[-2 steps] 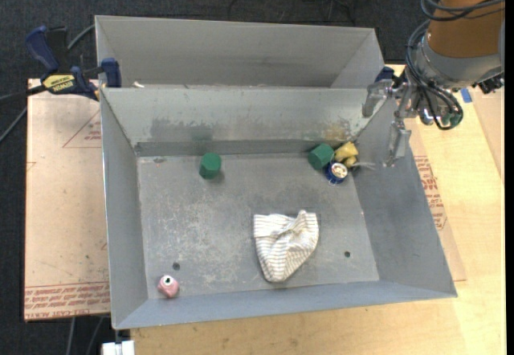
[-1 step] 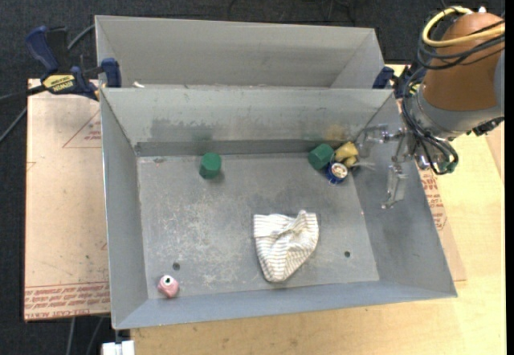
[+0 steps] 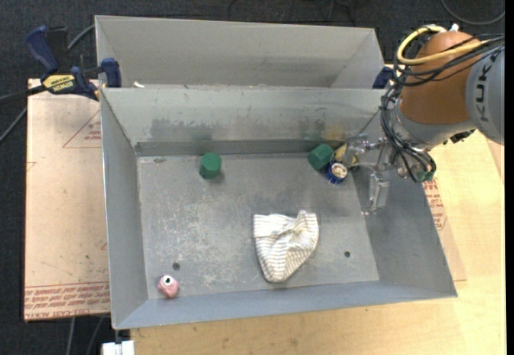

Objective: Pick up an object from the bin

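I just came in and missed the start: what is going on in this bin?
A robot arm reaches into the grey bin from the right. Its gripper hangs near the right wall, beside a green block and a small blue-and-white thing. A white cloth, a green cylinder and a small pink thing lie farther off.

I see in the bin (image 3: 120, 193) a cloth (image 3: 285, 245) at mid-front, a spool (image 3: 168, 287) in the front-left corner, the left block (image 3: 210, 166) and right block (image 3: 320, 156) along the back, my tool (image 3: 375, 197) right of them.
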Motion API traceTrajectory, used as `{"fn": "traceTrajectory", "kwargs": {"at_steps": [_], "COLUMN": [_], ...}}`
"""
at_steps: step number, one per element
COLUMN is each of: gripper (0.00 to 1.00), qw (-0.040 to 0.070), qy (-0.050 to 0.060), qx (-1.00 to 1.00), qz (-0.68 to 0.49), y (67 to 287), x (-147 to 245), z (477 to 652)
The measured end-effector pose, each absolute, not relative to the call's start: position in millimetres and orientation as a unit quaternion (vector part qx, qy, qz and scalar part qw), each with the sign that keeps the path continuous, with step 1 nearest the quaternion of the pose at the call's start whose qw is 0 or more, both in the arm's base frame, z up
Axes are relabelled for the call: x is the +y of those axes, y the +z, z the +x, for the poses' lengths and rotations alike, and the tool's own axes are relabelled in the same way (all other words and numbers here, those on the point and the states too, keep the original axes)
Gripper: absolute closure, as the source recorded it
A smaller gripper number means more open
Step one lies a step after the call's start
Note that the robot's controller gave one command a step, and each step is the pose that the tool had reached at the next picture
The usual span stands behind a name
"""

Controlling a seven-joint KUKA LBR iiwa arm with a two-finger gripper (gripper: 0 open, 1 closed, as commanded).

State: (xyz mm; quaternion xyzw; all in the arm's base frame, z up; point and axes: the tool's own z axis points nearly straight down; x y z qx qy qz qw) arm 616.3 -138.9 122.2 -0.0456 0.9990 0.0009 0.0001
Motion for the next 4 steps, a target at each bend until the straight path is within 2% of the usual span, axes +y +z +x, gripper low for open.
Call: {"fn": "traceTrajectory", "kwargs": {"at_steps": [1, 2, 3, 4], "gripper": [0.0, 0.0, 0.0, 0.0], "qw": [-0.008, 0.002, -0.004, 0.005], "qy": [0.003, 0.001, 0.003, 0.001], "qx": [0.998, 0.986, 0.993, 0.985], "qz": [-0.063, -0.168, -0.117, -0.174], "y": [71, 71, 70, 76], "x": [-147, -72, -76, -17], "z": [531.0, 601.2, 513.3, 538.1]}}
